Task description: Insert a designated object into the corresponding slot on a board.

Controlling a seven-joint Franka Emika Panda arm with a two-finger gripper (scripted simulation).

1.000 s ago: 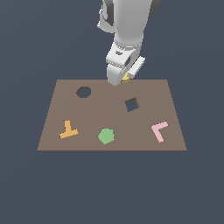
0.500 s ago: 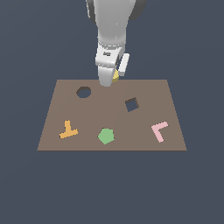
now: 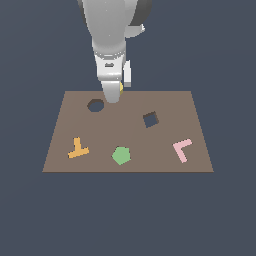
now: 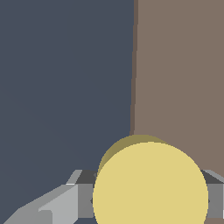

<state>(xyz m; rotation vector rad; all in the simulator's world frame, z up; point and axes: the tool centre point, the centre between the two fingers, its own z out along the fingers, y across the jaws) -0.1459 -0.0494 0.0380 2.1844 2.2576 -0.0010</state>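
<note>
My gripper [image 3: 116, 92] is shut on the yellow disc [image 4: 150, 186], which fills the space between the fingers in the wrist view. In the exterior view only a sliver of the disc [image 3: 121, 87] shows beside the finger. The gripper hangs over the far edge of the brown board [image 3: 170, 102], just to the exterior view's right of the dark round slot [image 3: 95, 105]. The slot is open and empty. In the wrist view the board's edge [image 4: 133, 87] runs past the disc.
On the board lie a dark diamond-turned square hole [image 3: 150, 119], an orange T-shaped piece [image 3: 78, 149], a green pentagon [image 3: 121, 155] and a pink L-shaped piece [image 3: 182, 149]. Dark floor surrounds the board.
The gripper has moved with the yellow disc toward the exterior view's left, from near the middle of the board's far edge to beside the round slot.
</note>
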